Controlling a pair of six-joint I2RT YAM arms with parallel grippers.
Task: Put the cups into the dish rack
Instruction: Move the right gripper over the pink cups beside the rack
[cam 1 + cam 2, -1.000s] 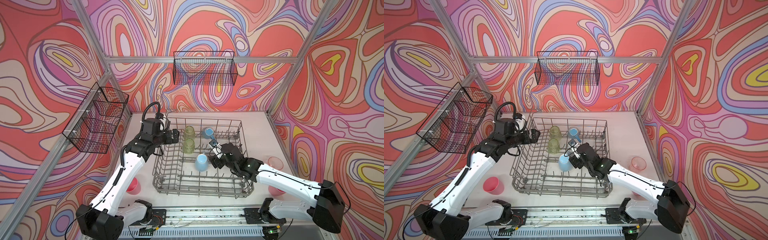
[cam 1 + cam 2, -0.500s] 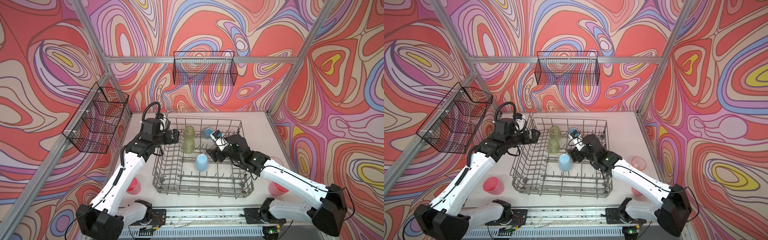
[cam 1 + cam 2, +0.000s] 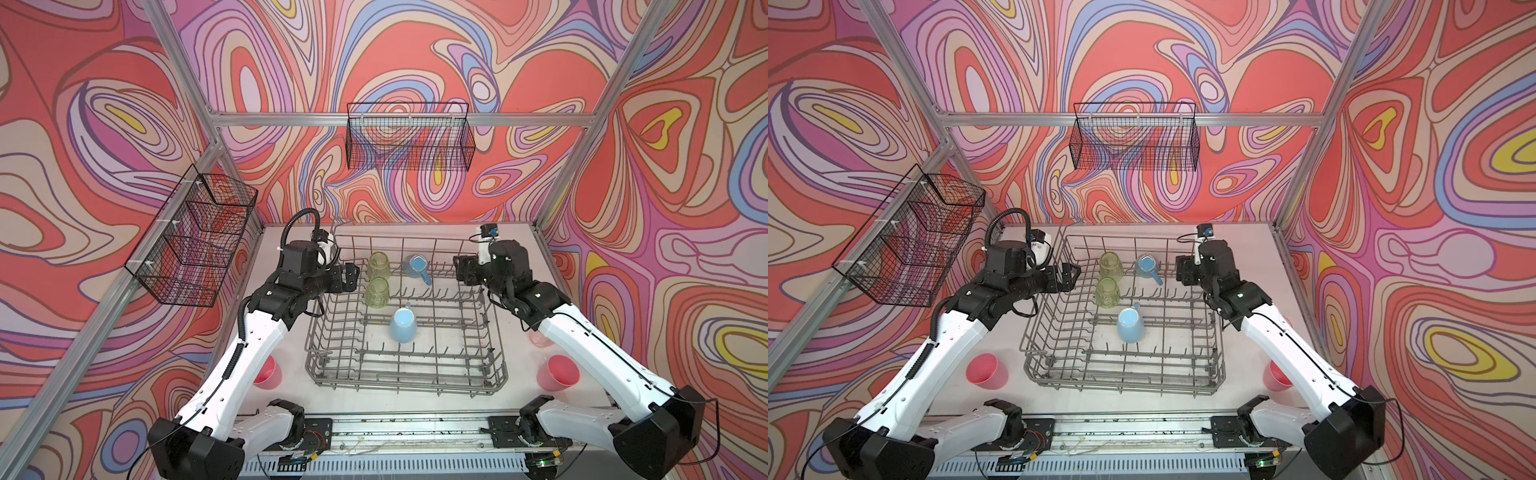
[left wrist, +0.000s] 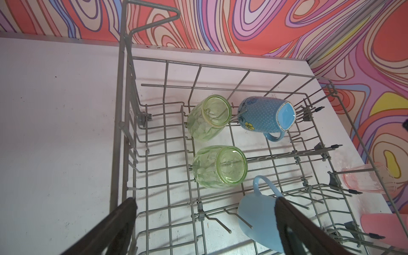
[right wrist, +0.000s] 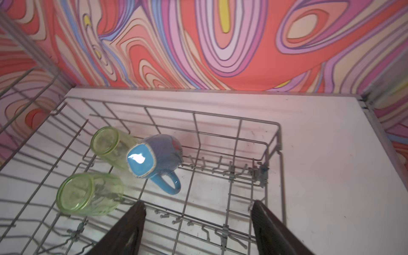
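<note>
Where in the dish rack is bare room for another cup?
Free: near rows between the plain blue mug and the front wall of the rack; the right half. Crowded: far-left corner, two green tumblers and the patterned mug.

Bright, even light; both top views are sharp. The right wrist view blurs, and glare whitens the base of the 12 o'clock blue mug (image 5: 141, 164).

Seven cups (image 3: 403, 326), one rack (image 3: 399, 375), two baskets (image 3: 409, 141)
</note>
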